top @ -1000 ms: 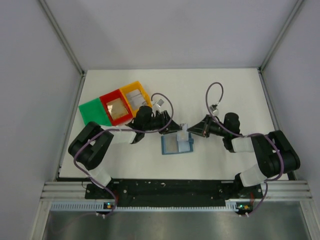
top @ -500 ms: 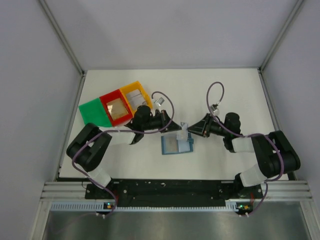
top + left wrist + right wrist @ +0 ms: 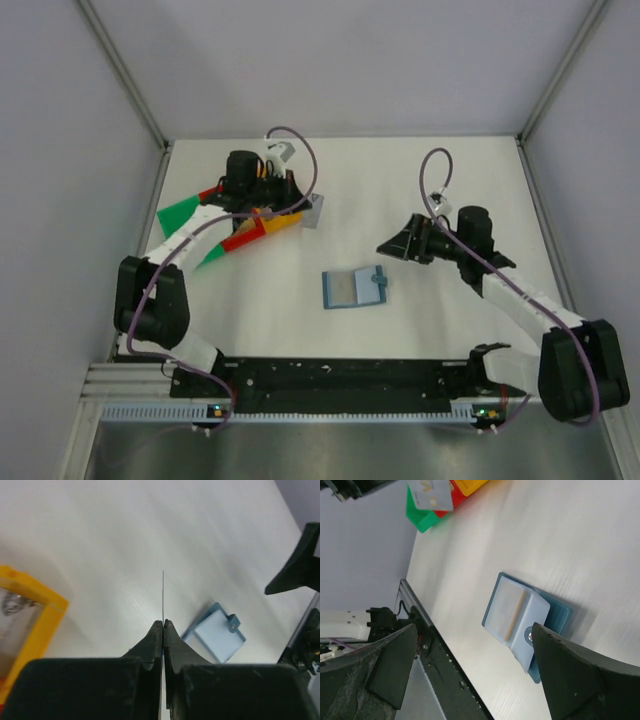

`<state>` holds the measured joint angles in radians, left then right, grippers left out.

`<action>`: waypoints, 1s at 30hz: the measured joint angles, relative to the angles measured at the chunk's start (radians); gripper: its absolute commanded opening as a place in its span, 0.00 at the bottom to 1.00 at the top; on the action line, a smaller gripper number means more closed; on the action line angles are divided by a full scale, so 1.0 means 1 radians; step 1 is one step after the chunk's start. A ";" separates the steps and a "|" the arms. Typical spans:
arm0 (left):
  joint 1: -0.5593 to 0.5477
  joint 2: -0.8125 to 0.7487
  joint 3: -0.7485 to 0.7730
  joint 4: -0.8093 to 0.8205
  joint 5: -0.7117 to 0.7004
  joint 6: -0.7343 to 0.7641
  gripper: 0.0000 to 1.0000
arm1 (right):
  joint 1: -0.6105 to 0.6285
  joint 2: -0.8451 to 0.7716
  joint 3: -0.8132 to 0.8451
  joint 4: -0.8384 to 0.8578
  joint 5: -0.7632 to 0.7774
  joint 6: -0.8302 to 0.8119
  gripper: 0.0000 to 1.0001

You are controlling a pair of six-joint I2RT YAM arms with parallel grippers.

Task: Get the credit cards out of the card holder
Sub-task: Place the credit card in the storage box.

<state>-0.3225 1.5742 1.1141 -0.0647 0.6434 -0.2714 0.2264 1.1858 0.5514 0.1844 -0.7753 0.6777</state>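
Observation:
The blue card holder [image 3: 354,287] lies on the white table between the arms, its paler flap [image 3: 517,615] folded over and a tan card edge showing in a pocket. My left gripper [image 3: 303,206] hangs beside the yellow tray [image 3: 278,222], shut on a grey credit card [image 3: 316,210]. That card shows edge-on as a thin line [image 3: 163,592] between the closed jaws of the left gripper [image 3: 163,625]. It also appears as a pale card [image 3: 431,494] in the right wrist view. My right gripper [image 3: 388,247] stands open above and right of the holder, nothing between its fingers [image 3: 385,665].
Green [image 3: 178,215], red [image 3: 240,241] and yellow trays sit at the back left, partly hidden by the left arm. The yellow tray [image 3: 35,612] holds something shiny. The black base rail [image 3: 330,375] runs along the near edge.
The left gripper shut on a card and swung from the holder to the back left by the trays. The right gripper opened and drew back; the holder now lies free on the table.

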 measured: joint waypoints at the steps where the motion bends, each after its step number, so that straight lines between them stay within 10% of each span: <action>1: 0.030 0.002 0.049 -0.069 -0.006 0.066 0.00 | 0.000 -0.024 0.014 -0.042 0.018 -0.030 0.95; 13: 0.144 0.319 0.550 -0.603 -0.069 0.592 0.00 | 0.015 -0.063 0.021 -0.261 0.092 -0.163 0.95; 30: 0.171 0.438 0.642 -0.676 -0.196 0.785 0.00 | 0.016 -0.107 -0.013 -0.334 0.106 -0.180 0.95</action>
<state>-0.1520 2.0121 1.7557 -0.7403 0.4469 0.5137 0.2420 1.0790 0.5381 -0.1497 -0.6697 0.4976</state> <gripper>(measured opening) 0.010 0.946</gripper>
